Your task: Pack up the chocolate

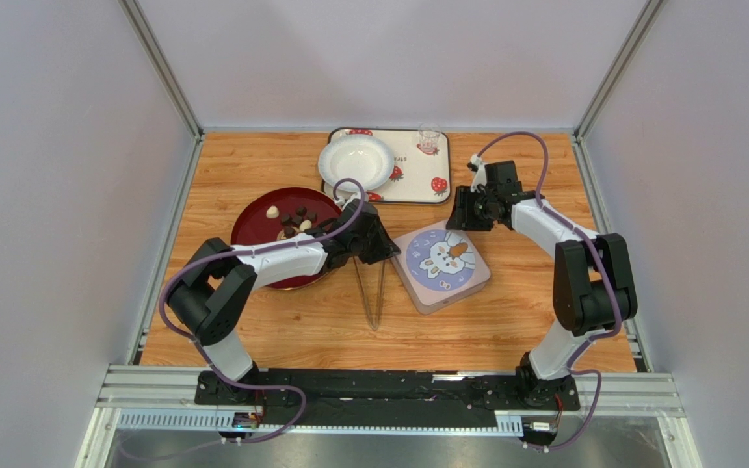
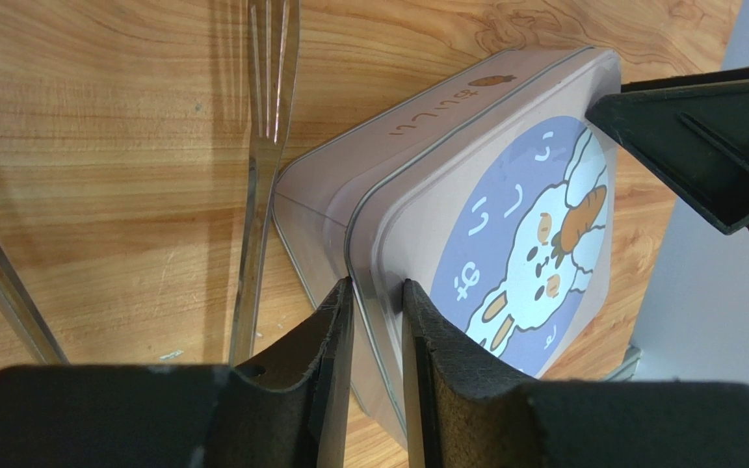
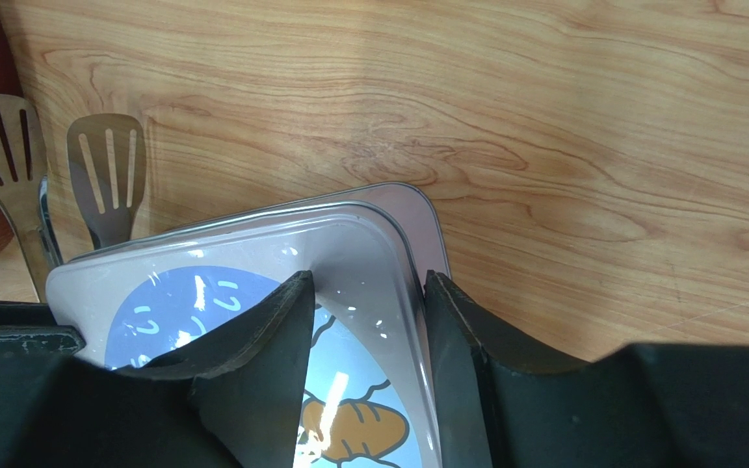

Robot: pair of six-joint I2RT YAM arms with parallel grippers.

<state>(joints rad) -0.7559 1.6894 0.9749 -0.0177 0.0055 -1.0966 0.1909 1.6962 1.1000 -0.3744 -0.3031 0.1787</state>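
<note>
My left gripper (image 2: pixel 376 291) pinches the tin lid (image 2: pixel 505 224) at its left rim. The right gripper (image 3: pixel 367 288) straddles its far corner; I cannot tell whether it is clamped. The chocolate (image 1: pixel 295 220) lies left of the tin (image 1: pixel 417 288).

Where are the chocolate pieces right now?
The chocolate pieces lie on the dark red plate, left of centre in the top view, just left of the left gripper.

Both arms look alike on my feed: the left arm (image 1: pixel 286 261) and right arm (image 1: pixel 549 222) wear glossy white shells between chunky black joints, each with a lilac cable (image 1: pixel 520 135) (thin, rubbery-looking). The left gripper (image 2: pixel 376 292) and right gripper (image 3: pixel 369 283) are matte black, with wedge-shaped, grainy-faced fingers.
</note>
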